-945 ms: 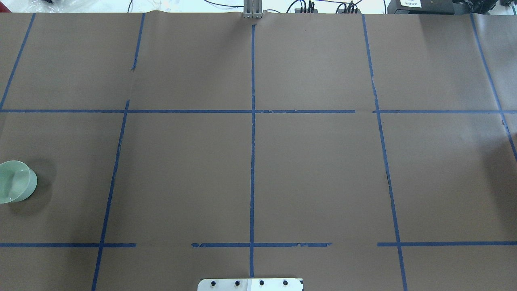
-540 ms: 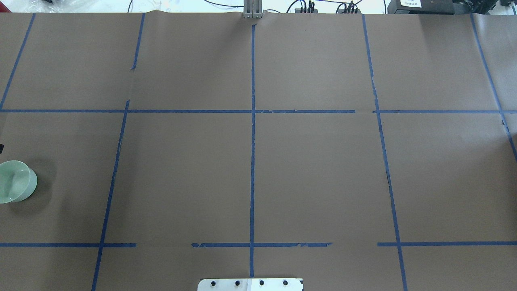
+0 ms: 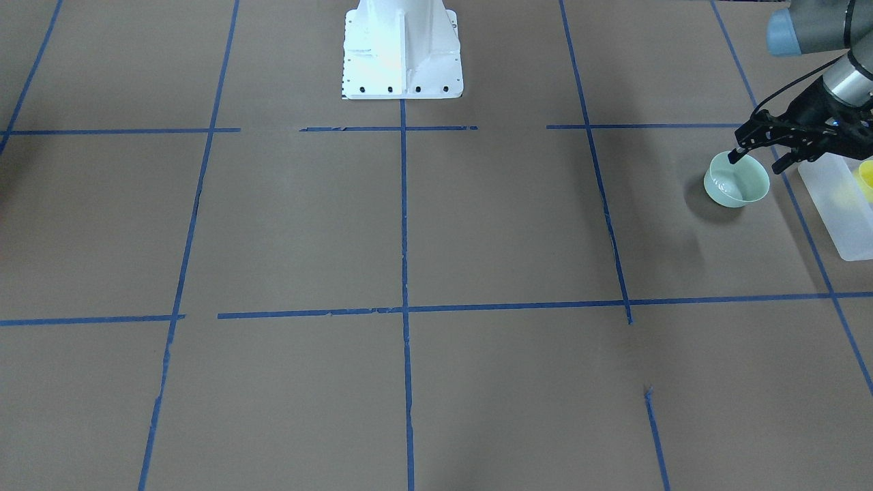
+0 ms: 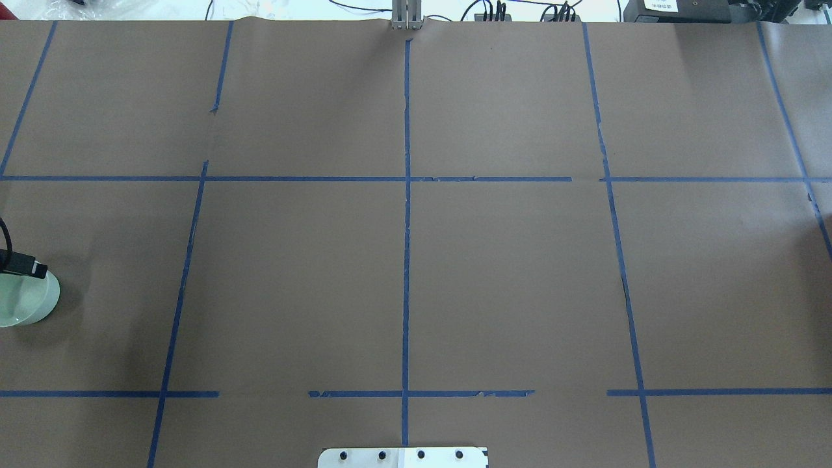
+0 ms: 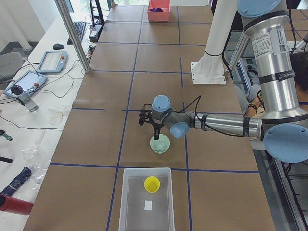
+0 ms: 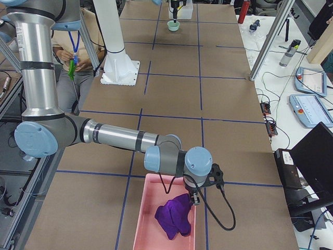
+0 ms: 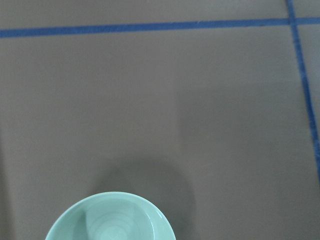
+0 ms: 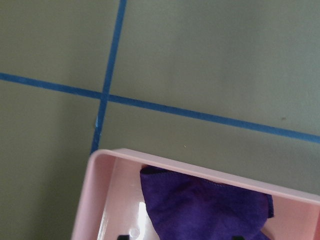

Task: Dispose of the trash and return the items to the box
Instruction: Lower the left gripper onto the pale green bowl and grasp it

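The mint-green bowl (image 3: pixel 736 183) stands upright on the brown table at the robot's left end. It also shows in the overhead view (image 4: pixel 26 300), the left side view (image 5: pixel 160 143) and the left wrist view (image 7: pixel 111 222). My left gripper (image 3: pixel 757 160) is open and hovers just above the bowl's rim, holding nothing. The yellow cup (image 5: pixel 152 184) stands inside the frosted box (image 5: pixel 126 202) (image 3: pixel 842 225), which sits right beside the bowl. My right gripper (image 6: pixel 195 197) is open above a purple cloth (image 8: pixel 200 210) that lies in a pink tray (image 8: pixel 100 200).
The white robot base (image 3: pixel 402 48) stands at the table's near middle edge. Blue tape lines grid the brown paper. The pink tray (image 6: pixel 143 229) sits at the table's right end. A person (image 6: pixel 67 57) stands behind the robot. Tablets and cables lie on the side bench (image 5: pixel 29 82).
My left gripper has come into the overhead view from the left edge, over the bowl's far rim. The bowl has not moved.
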Available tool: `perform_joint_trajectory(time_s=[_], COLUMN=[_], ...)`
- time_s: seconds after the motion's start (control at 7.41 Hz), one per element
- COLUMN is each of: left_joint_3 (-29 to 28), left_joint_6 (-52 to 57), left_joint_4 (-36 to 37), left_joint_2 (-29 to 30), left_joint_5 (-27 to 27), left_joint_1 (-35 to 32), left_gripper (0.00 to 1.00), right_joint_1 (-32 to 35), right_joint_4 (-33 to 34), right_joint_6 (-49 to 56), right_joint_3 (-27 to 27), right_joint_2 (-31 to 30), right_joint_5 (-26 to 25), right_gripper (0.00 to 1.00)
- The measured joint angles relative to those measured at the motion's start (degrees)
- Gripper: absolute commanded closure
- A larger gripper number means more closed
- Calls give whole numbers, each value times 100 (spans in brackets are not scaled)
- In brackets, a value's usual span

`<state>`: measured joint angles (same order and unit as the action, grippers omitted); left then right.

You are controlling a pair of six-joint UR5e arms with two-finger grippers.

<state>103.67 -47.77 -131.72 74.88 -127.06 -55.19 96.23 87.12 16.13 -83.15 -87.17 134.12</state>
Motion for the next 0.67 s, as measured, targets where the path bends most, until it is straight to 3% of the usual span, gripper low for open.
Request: perform_joint_trajectory(time_s=[0.27,0.4,0.54,0.67], left_joint_3=[-148,-224,-312,-387], left_joint_6=[-579,-863,-1028,-1095], left_joint_4=[-46,-52,-54,-55], left_joint_2=[92,166,217,243], left_joint_5=[348,600,781,876], left_joint_1=[564,853,1029,1100], left_gripper=[6,20,52,100], right_joint_1=[-205,-320,-408,-455], right_joint_4=[-13,-23,-37,-48], right_joint_6=[-509,-792,-1035,-1161], right_joint_3=[-500,-628,-697,-735], right_joint_2=[-15,-20,-27,-38], right_joint_5=[121,245,349,408], right_gripper=[0,0,0,0])
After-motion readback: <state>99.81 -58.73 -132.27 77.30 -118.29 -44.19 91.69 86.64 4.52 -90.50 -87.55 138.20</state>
